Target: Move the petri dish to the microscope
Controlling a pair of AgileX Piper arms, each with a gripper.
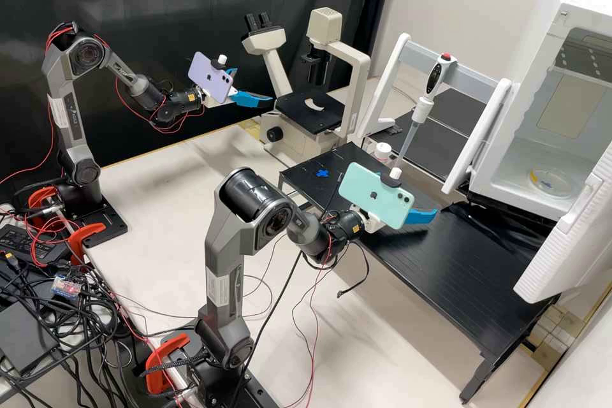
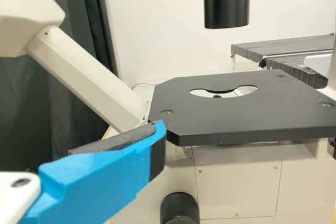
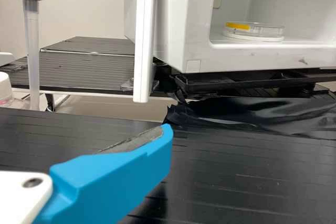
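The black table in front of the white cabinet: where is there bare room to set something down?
In the high view, the largest bare patch of the black slatted table lies between the mint-green phone, the crumpled black sheet and the ribbed white door. It is more crowded by the white-capped bottle and the grey-white pipette.

A pale table [image 1: 159, 191] carries the microscope [image 1: 306, 111]; on the black table [image 1: 446, 261] lie a small blue cross [image 1: 322, 173] — and, along one edge, crumpled black plastic [image 3: 262, 113].
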